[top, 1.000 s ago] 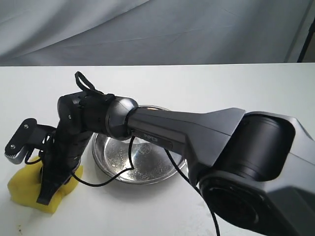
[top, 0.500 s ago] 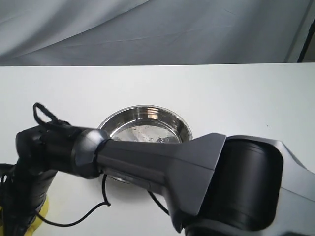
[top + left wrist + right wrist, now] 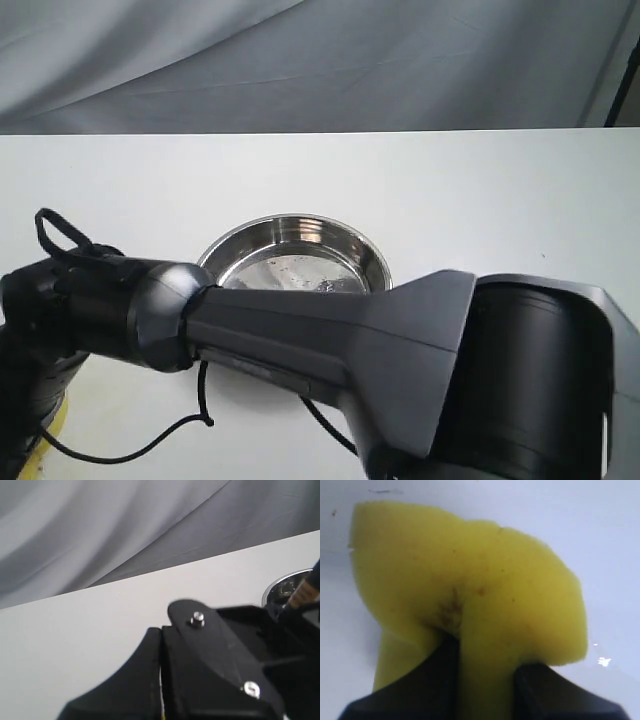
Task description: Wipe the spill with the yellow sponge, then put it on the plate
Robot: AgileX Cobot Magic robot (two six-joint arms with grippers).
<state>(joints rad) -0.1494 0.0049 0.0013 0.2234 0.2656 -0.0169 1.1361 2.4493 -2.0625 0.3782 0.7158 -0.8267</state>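
Right gripper is pinching the yellow sponge between its 2 black fingers. The jaws are squeezing in far enough that the foam is buckling into a fold, with a brownish stain sitting at the crease. Sponge long axis: cannot tell, the block is bent.

In the exterior view only a yellow sliver is showing, at the lower left corner, low on the white table under the wrist. Small brown marks of the spill are showing on the table in the right wrist view, so the wiping step is likely in hand.

The plate is sitting up and right of the sponge, near it, at mid-frame, with no object in it. That is the way the carry is going to run.

The right arm is holding the sponge, so it is the nearer 1. Its own long link is crossing over the plate's front rim, and nothing else is standing between.

The left gripper is idling apart, jaws looking pressed together on nothing. Grey cloth backdrop is hanging behind.
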